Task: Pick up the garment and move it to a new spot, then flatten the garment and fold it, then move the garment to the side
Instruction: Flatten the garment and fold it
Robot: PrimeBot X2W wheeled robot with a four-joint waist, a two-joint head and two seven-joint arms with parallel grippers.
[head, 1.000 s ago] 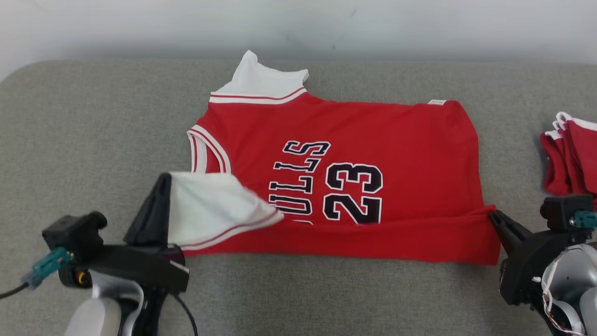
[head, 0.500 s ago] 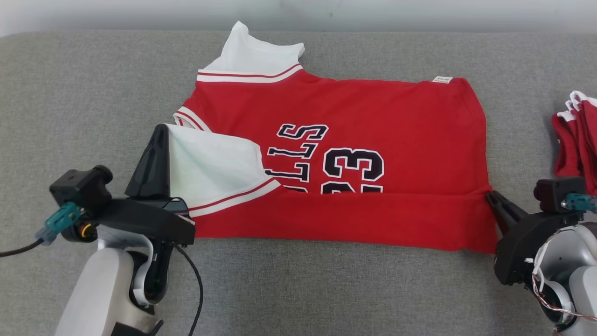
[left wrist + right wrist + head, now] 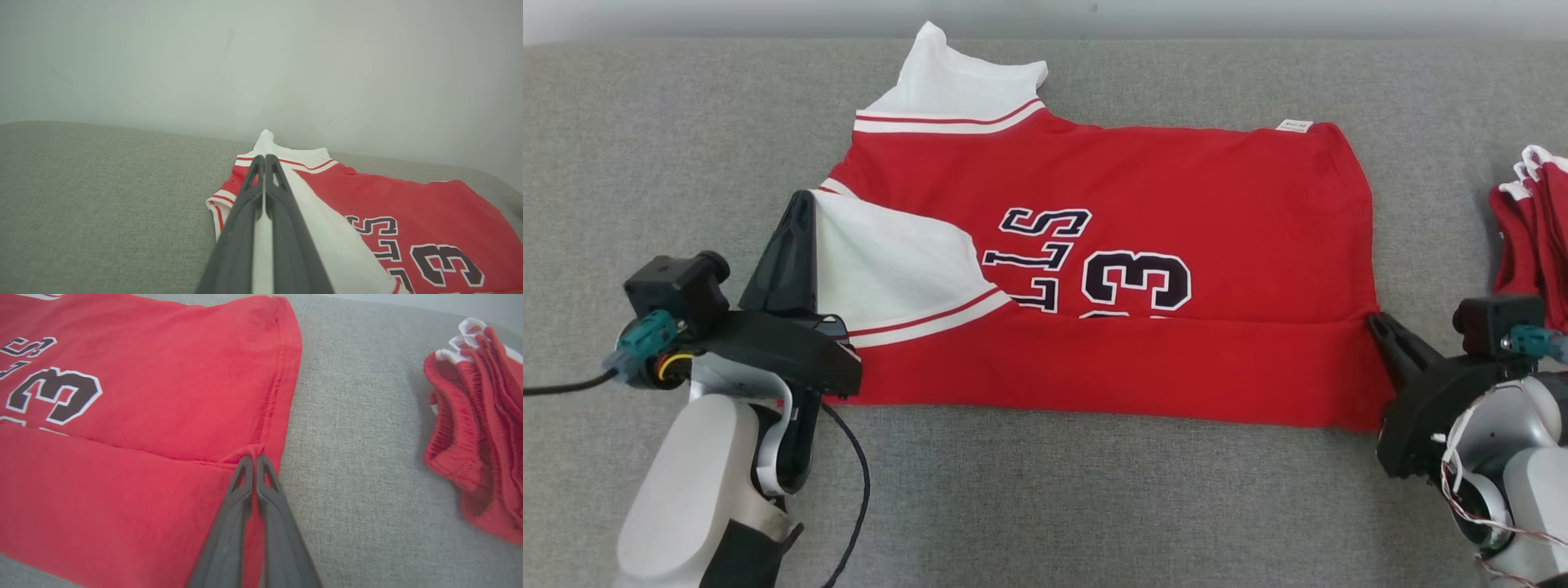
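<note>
— What can be read on the red jersey [image 3: 1192, 196]?
— Black letters [image 3: 1037, 253] outlined in white, lying sideways: an "S", an "L" and part of a second "L". The rest of the word is under the folded-over strip [image 3: 1143, 367].
— Any number?
— A "3" [image 3: 1137, 282] just beside the letters, in the same style. The digit next to it is almost wholly under the fold.
— Anything else?
— A small white tag [image 3: 1294, 126] on the jersey's far edge; its print is too small to read.

Jersey [image 3: 1176, 204] on padded surface [image 3: 670, 122], clothes pile [image 3: 1531, 245] off its right
</note>
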